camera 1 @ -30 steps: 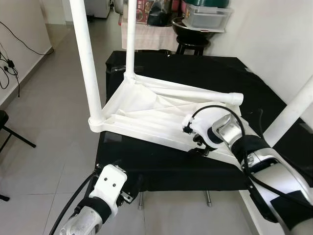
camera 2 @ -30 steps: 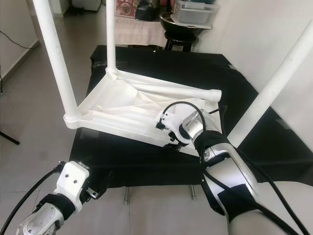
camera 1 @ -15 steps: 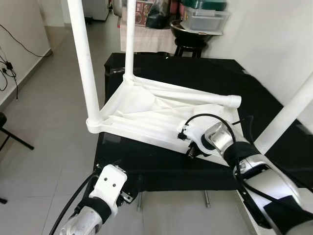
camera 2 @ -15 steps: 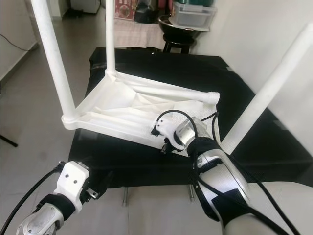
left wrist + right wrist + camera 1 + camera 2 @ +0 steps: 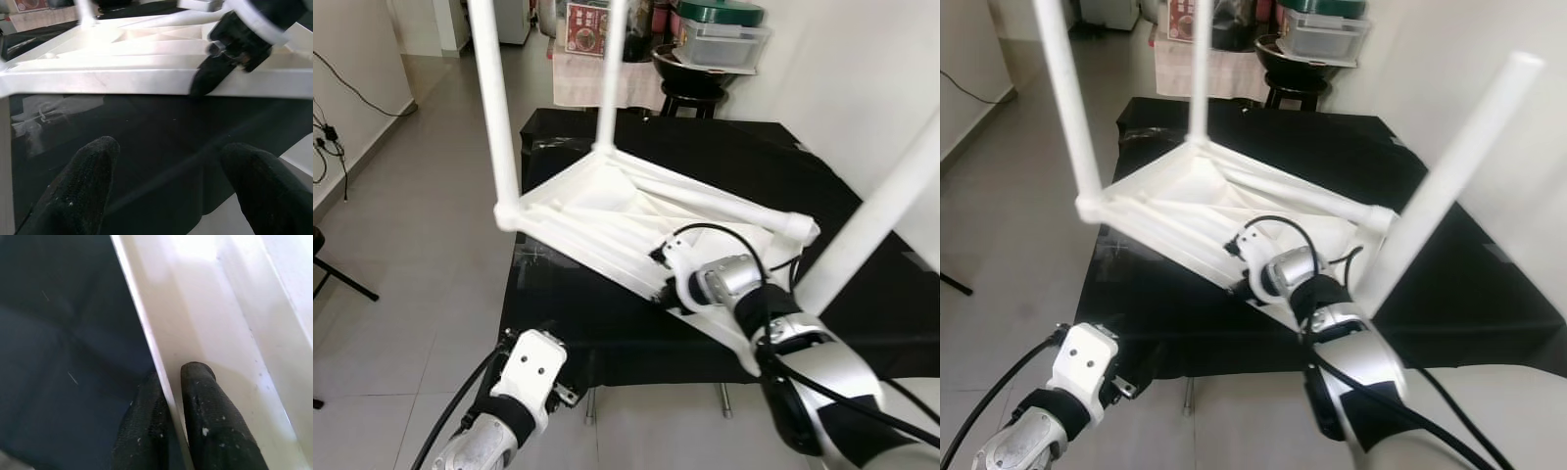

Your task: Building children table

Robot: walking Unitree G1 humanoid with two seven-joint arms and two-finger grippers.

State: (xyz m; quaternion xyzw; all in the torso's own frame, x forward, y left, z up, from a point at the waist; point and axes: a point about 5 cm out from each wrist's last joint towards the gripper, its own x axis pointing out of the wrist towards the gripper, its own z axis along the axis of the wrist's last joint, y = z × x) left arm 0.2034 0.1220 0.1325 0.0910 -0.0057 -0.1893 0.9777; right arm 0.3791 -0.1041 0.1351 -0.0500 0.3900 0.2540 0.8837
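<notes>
Grippers at work on an upturned white plastic children's table [image 5: 607, 201], which lay tilted, legs up, on a black cloth-covered work surface [image 5: 705, 147]. We saw our right gripper [image 5: 168, 426] clamped on the table top's near rim, one black finger [image 5: 208, 426] inside the white rim wall and the other against its outer face, the pair drawn narrow around the thin plastic edge. From the head camera that grip sat at about 5 o'clock of the table top, with our silver right arm [image 5: 813, 362] reaching in from the lower right. Three white tube legs stood up from the corners: one at 9 o'clock [image 5: 499, 108], one at 12 o'clock [image 5: 610, 73] and one at 3 o'clock [image 5: 1449, 176], only the last slanting toward the upper right. A fourth white tube [image 5: 724, 206] lay along the far side of the underside, ending at the right corner. Our left gripper [image 5: 168, 191] hovered low at 7 o'clock, near the front edge of the black surface, its two black fingers [image 5: 83, 181] spread wide and holding nothing, pointed at the table's rim. Beyond the black surface stood a dark round stool [image 5: 690, 83] carrying clear plastic storage boxes [image 5: 720, 34], on a grey tiled floor [image 5: 411, 215].
</notes>
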